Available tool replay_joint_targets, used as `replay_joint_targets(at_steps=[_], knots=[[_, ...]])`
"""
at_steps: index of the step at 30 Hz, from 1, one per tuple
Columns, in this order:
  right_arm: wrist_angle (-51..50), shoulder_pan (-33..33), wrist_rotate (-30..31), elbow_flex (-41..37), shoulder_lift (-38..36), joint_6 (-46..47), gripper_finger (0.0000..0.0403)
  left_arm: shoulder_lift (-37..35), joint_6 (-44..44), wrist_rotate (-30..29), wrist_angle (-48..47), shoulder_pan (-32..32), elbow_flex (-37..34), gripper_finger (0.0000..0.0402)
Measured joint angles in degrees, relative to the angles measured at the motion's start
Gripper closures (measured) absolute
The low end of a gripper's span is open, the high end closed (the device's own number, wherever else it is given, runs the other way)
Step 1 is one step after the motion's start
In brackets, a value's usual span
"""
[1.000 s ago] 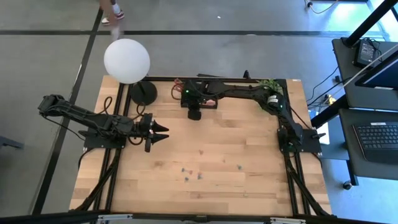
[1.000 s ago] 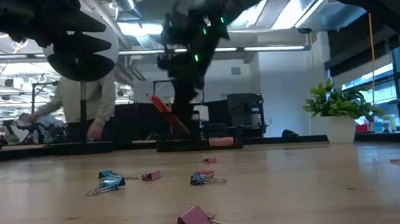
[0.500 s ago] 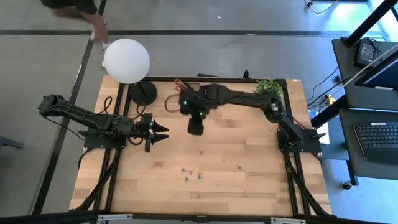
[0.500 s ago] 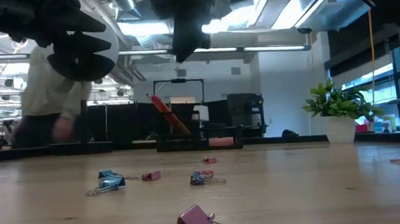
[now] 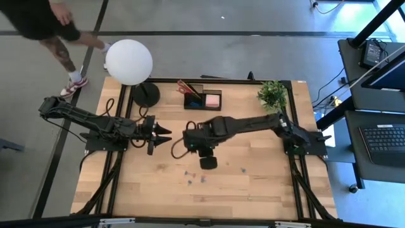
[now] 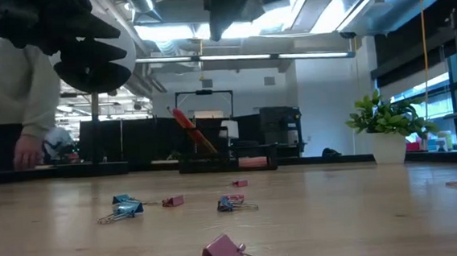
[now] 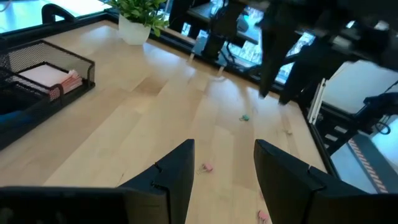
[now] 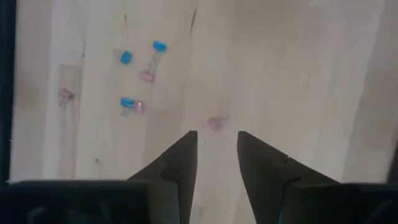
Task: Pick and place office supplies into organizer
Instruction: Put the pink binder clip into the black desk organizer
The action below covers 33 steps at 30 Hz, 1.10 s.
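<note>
So the left gripper (image 5: 166,134) was parked well to the left of the small black wire-mesh desk organizer (image 5: 203,99), toward the counter's (image 5: 253,190) left edge, jaws apart with nothing in them. Further right, the right gripper (image 5: 208,162) hung over the open wood in front of the organizer, jaws partly apart and empty, pointed down at a scatter of little blue and pink binder clips (image 8: 139,74), one pink clip (image 8: 214,122) sitting just ahead of its tips.

My take on handling: those clips look light, stiff and springy, with thin wire handles, so they'd probably skid or flip if nudged. I'd pinch across the coloured body, not the wire loops, and come straight down.

As for containers, the organizer sat at the back of the counter with the red-handled scissors (image 5: 185,85) poking out of its left compartment and a pink square sticky-note pad (image 5: 212,99) in the right one. Right of it stood the small green potted plant (image 5: 273,93).
</note>
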Motion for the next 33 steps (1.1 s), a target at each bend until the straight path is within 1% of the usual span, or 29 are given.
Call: replay_joint_targets(at_steps=[4, 9, 12, 14, 17, 21, 25, 29, 31, 33], knots=[[0.39, 0.35, 0.45, -0.57, -0.78, 5.2, 0.0285, 0.0, -0.05, 0.08, -3.15, 0.0, -0.02, 0.0242], [1.2, 0.41, 8.06, -2.6, -1.07, 15.75, 0.0285, -0.02, -0.15, 1.87, -6.67, -0.01, -0.04, 0.0242], [0.38, 1.16, 10.82, -4.93, -1.07, 21.89, 0.0285, -0.02, -0.15, 3.58, -7.18, 0.0, -0.04, 0.0242], [0.76, 1.65, 11.13, -6.81, -1.12, 24.55, 0.0285, -0.02, -0.03, 4.77, -7.14, -0.02, -0.04, 0.0242], [2.14, 2.38, 11.12, -10.06, -1.09, 27.19, 0.0285, -0.02, -0.01, 5.03, -7.14, -0.02, -0.04, 0.0242], [4.74, 2.95, 11.01, -14.57, -1.09, 28.43, 0.0285, -0.02, -0.01, 5.01, -7.07, -0.02, -0.04, 0.0242], [8.72, 3.52, 10.9, -20.31, -1.8, 27.39, 0.0285, -0.02, -0.01, 4.97, -7.05, -0.01, -0.04, 0.0242], [15.75, 3.39, 10.31, -27.51, -6.03, 28.46, 0.0285, -0.01, -0.05, 4.96, -7.01, -0.02, -0.04, 0.0242], [19.28, 2.76, 10.1, -31.03, -8.93, 30.69, 0.0285, -0.02, -0.03, 4.98, -6.98, -0.02, -0.04, 0.0242], [20.6, 1.83, 9.34, -33.91, -11.06, 34.16, 0.0285, 0.0, -0.07, 4.98, -6.99, -0.02, -0.04, 0.0242]])
